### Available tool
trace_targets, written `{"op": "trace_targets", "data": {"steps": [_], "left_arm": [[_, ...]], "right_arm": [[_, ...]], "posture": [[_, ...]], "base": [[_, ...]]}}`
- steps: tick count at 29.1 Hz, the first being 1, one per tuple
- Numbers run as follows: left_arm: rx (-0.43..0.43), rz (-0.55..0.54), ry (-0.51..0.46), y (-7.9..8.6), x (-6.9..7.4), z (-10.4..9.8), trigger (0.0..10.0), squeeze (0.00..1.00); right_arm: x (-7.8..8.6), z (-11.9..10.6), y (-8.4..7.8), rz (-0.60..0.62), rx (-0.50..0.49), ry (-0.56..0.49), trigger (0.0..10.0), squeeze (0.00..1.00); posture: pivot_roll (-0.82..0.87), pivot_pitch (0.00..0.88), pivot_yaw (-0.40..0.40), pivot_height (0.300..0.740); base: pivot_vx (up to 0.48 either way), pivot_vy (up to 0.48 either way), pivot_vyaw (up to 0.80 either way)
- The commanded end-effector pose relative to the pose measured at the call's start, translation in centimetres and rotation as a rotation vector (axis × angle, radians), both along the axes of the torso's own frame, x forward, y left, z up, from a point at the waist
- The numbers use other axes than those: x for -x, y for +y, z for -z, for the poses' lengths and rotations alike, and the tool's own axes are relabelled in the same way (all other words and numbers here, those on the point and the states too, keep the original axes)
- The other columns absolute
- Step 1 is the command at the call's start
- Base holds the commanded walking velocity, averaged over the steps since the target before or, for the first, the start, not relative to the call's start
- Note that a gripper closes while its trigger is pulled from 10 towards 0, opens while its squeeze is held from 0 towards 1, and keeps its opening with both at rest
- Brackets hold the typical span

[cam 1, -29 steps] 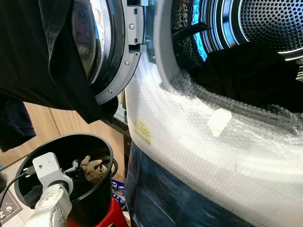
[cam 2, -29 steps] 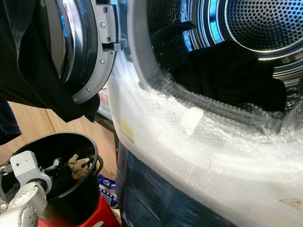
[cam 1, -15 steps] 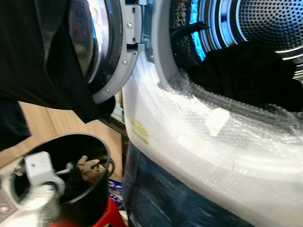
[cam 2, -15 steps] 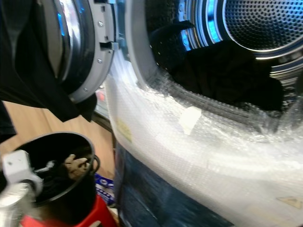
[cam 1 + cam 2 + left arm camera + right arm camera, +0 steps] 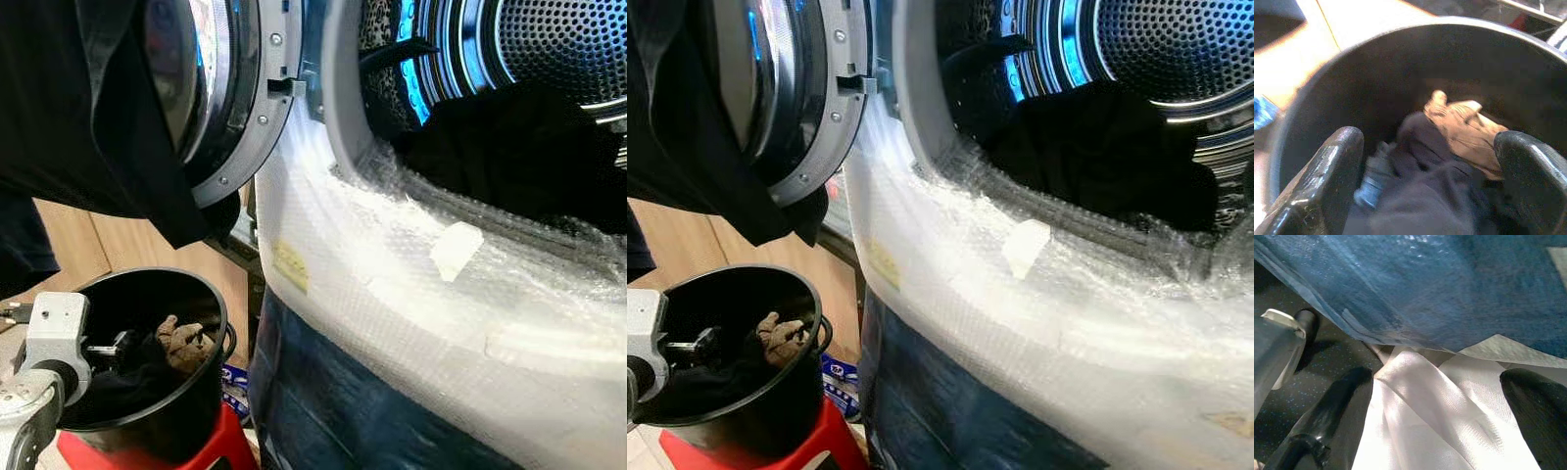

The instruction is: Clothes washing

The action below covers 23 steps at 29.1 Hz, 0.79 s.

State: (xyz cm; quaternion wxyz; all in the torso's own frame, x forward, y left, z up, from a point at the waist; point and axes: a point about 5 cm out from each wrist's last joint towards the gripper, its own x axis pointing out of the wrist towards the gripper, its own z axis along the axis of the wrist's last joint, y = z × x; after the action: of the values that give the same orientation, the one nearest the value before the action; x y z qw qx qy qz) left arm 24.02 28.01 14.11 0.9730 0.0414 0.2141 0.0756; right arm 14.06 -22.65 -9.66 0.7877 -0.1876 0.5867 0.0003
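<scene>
**Left end effector inside the black bucket, washer door open alongside**

Left end effector (image 5: 1430, 181) lowered into the black bucket (image 5: 191, 416), fingers (image 5: 1327, 181) spread wide apart over a heap of dark clothes (image 5: 1430, 196), gripping nothing. Beside the heap, toward the bucket's far wall, a crumpled tan glove (image 5: 1464, 132). Bucket seated on a red stool (image 5: 211, 450), just beside the washing machine's front.

Washing machine (image 5: 392, 294) close on the right, front wrapped in bubble wrap (image 5: 421, 284) with blue sheeting (image 5: 333, 411) below it. Small yellow label (image 5: 291, 266) and a pale tape patch (image 5: 456, 250) stuck on the wrap. Round door (image 5: 235, 88) swung open to the left, directly above the bucket, with a black garment (image 5: 88, 108) draped over it and hanging down toward the bucket's rim, crowding the space overhead. Inside the perforated drum (image 5: 558, 39), more black laundry (image 5: 519, 147) piled at the opening's lower edge. Wooden panelling (image 5: 127, 250) behind the bucket.

Right end effector (image 5: 1440, 426) hanging low near the floor, fingers (image 5: 1332, 406) parted and empty, in front of blue sheeting and pale white fabric (image 5: 1444, 401).
</scene>
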Motion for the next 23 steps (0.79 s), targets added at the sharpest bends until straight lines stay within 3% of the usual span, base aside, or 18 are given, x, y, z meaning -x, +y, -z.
{"op": "trace_targets", "data": {"steps": [1, 5, 10, 23], "left_arm": [[0.015, 0.002, 0.009, -0.1, 0.2, -0.1, 10.0, 1.0], [0.014, 0.018, 0.045, -0.1, 0.5, 0.2, 10.0, 1.0], [-0.099, 0.047, 0.098, 0.7, 1.0, -0.4, 10.0, 1.0], [-0.113, 0.078, 0.125, 0.3, 1.1, -0.4, 10.0, 1.0]], "right_arm": [[0.3, 0.1, -0.1, 0.003, 0.001, 0.016, 10.0, 0.0], [0.5, 0.2, 0.0, 0.015, -0.002, 0.018, 10.0, 0.0], [0.6, 0.2, 0.0, 0.029, -0.008, 0.024, 10.0, 0.0], [0.8, 0.3, 0.0, 0.055, -0.016, 0.028, 10.0, 0.0]], "posture": [[0.15, 0.067, -0.111, 0.74], [0.15, 0.068, -0.105, 0.74], [0.15, 0.079, -0.103, 0.74], [0.14, 0.1, -0.085, 0.74]], "base": [[0.0, 0.0, 0.0], [0.0, 0.0, 0.0], [0.0, 0.0, 0.0], [0.0, 0.0, 0.0]]}}
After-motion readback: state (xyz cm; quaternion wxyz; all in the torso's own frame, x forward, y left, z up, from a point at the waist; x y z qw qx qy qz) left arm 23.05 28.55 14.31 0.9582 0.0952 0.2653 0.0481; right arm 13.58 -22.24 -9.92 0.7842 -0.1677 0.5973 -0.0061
